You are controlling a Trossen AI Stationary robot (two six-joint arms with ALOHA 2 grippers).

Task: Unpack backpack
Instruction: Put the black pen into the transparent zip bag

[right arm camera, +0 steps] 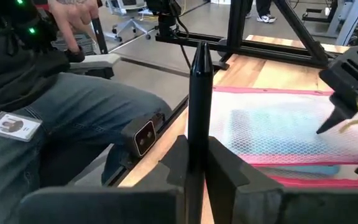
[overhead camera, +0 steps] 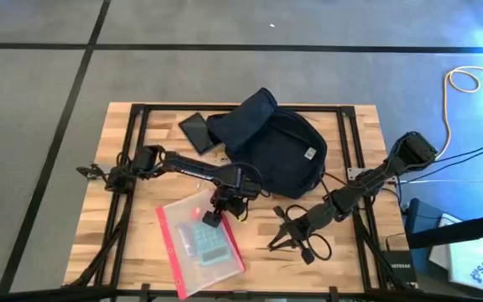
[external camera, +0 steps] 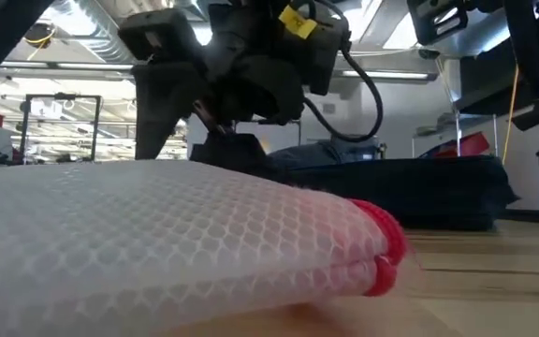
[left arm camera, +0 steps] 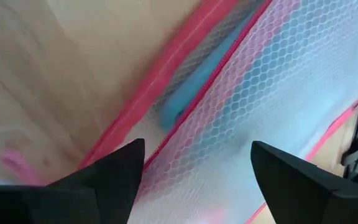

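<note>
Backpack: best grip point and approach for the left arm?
Grip the raised top flap of the backpack, where the fabric bunches into a fold the jaws can pinch; the rest of the body lies flat and broad. Come from above on the left, past the zip pouch that the left gripper hovers over, open. The right gripper waits, shut, nearer the table's front.

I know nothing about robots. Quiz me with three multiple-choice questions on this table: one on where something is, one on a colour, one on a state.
1. Where does the clear pouch lie relative to the backpack?
A. Inside it
B. On the wood in front of it
C. On top of it

2. What colour edges the pouch?
A. Red
B. Green
C. Yellow

3. How are the left gripper's jaws?
A. Shut on the pouch
B. Shut on the backpack
C. Open above the pouch

Answers: 1 B, the high view shows it flat on the table. 2 A, red border all round. 3 C, the left wrist view shows a wide gap.
</note>
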